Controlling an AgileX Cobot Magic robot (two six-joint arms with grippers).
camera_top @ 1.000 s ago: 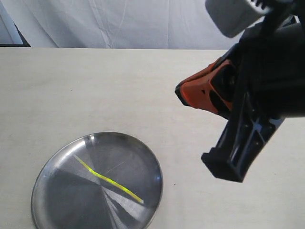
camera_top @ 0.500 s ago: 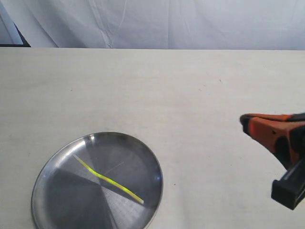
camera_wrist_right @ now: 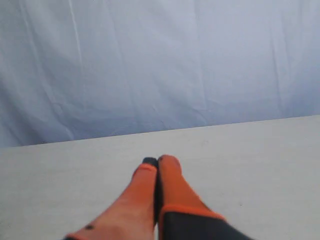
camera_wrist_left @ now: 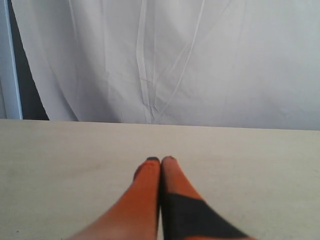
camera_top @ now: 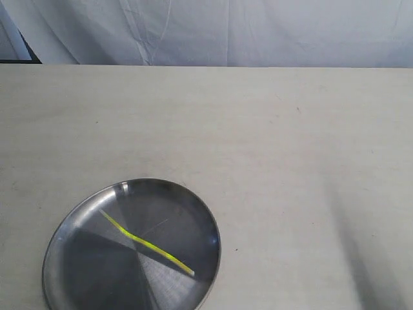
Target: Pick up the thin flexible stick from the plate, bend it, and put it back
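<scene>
The thin yellow-green stick (camera_top: pixel 146 243), slightly wavy, lies diagonally across the round silver plate (camera_top: pixel 77 223) at the lower left of the exterior view. Neither gripper appears in that view. In the left wrist view my left gripper (camera_wrist_left: pixel 160 160) is shut, its orange fingers pressed together with nothing between them, above bare table. My right gripper (camera_wrist_right: pixel 157 161) in the right wrist view is likewise shut and holds nothing. Plate and stick do not show in either wrist view.
A pale tabletop (camera_top: pixel 258 129) spreads around the plate. A white cloth backdrop (camera_top: pixel 213 32) hangs behind the table's far edge. A faint shadow falls on the table at the lower right (camera_top: pixel 361 258).
The right arm, which filled the right side of the exterior view, has pulled off to the right and left that view. The stick and plate have not moved.
</scene>
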